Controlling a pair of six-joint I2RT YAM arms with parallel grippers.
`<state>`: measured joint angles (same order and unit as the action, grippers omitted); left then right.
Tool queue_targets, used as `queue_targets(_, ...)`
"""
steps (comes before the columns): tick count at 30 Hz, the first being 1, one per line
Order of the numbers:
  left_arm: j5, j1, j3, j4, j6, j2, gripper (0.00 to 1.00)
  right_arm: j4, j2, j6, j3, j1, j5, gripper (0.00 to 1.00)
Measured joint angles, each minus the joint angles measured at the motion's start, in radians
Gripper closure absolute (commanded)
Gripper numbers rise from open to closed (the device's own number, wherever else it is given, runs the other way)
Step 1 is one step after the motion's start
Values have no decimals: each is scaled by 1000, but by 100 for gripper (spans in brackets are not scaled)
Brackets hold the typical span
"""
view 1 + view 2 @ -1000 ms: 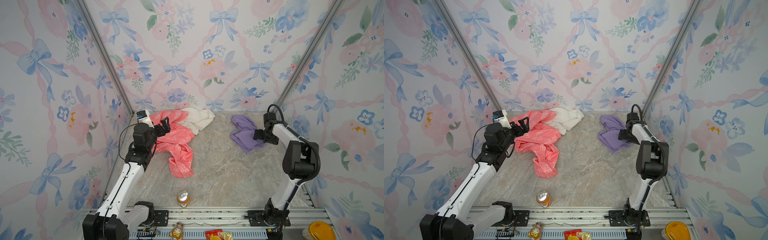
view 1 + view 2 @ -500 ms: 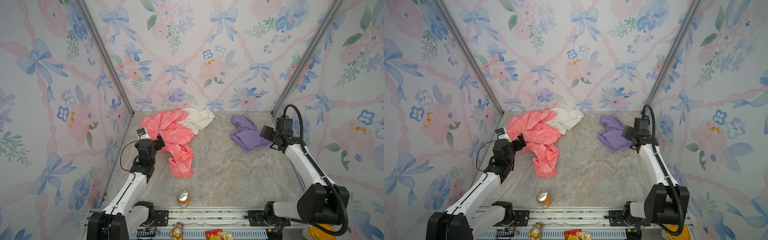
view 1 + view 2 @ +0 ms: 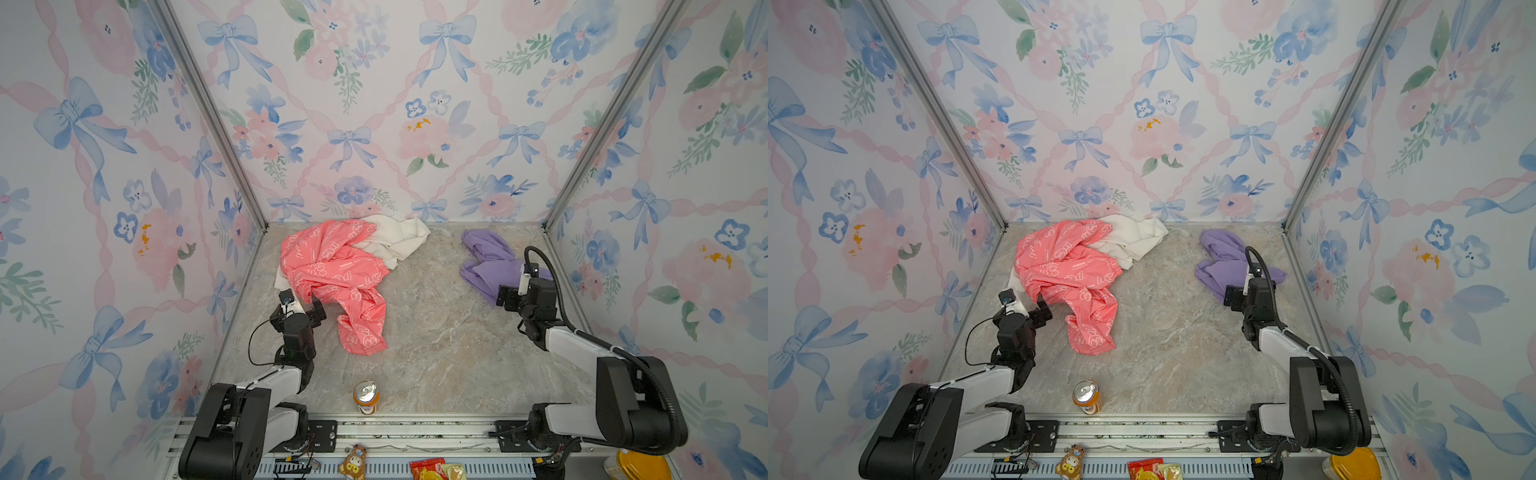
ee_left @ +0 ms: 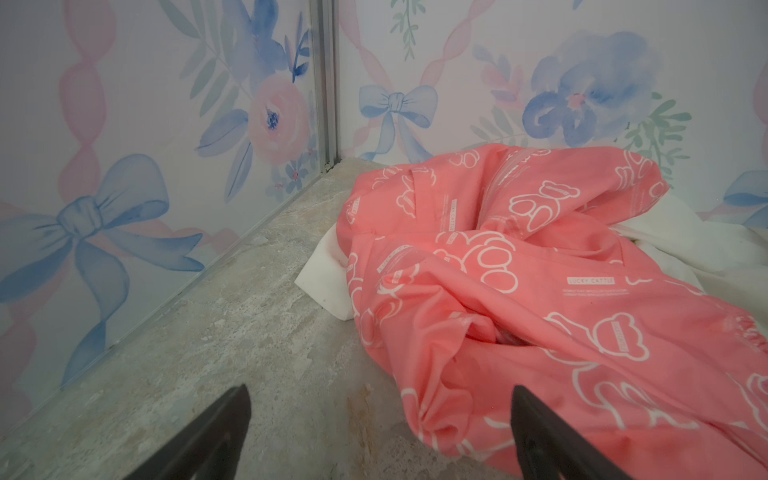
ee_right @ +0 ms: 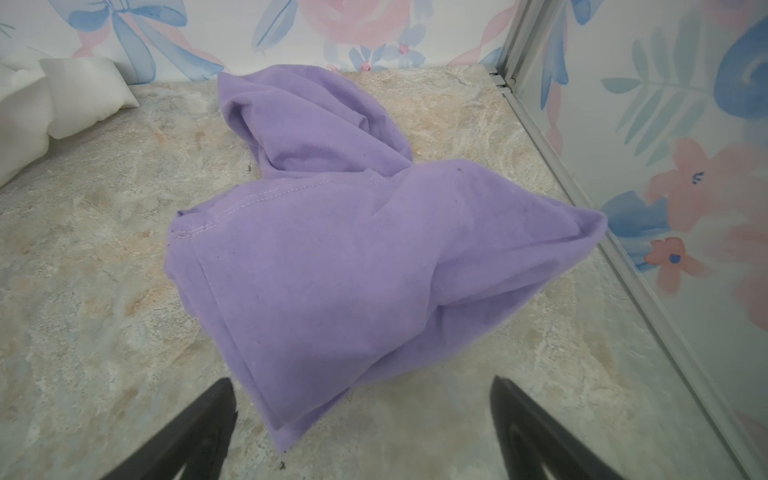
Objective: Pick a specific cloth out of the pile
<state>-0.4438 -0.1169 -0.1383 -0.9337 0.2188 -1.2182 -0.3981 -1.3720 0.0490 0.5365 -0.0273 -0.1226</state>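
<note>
Both arms folded low, jaws spread wide and empty, purple cloth lying apart from the pile

The left gripper [image 3: 305, 309] sits at the coral-pink cloth [image 3: 332, 270] of the pile [image 3: 1084, 257]; the right gripper [image 3: 513, 293] hides the near edge of the cloth [image 3: 488, 266] (right-hand side, near the wall). The cream-white cloth [image 3: 395, 241] is half buried. A can [image 3: 366, 397] stands on the marbled tabletop [image 3: 436, 353], between floral walls [image 3: 374, 104]

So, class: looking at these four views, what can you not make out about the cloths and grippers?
- Purple cloth: near edge hidden by the right gripper in both top views.
- Cream-white cloth: mostly buried under the coral-pink cloth, left wrist view.
- Left gripper: fingers cut off by the frame edge.
</note>
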Motion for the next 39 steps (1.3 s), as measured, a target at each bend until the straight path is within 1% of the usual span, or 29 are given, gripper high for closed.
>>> queue_targets(5, 38, 0, -1, -139, -32, -90, 2, -143, -49, -13, -29, 0, 19, 3)
queue_targets(9, 84, 0, -17, -216, -65, -161, 2, -206, -81, -16, -48, 0, 31, 3)
queue_targets(13, 121, 0, -38, -268, -89, -241, 2, -262, -125, -17, -55, 0, 40, 3)
queue_targets(17, 156, 0, -60, -293, -111, -298, 2, -332, -131, -18, -85, 0, 42, 3)
queue_targets(20, 182, 0, -61, -306, -123, -304, 2, -422, -159, -22, -131, 0, 45, 3)
queue_targets(26, 207, 0, -61, -349, -138, -318, 2, -460, -170, -31, -140, -1, 44, 3)
queue_targets(39, 209, 0, -61, -375, -142, -318, 2, -478, -170, -35, -140, -1, 44, 3)
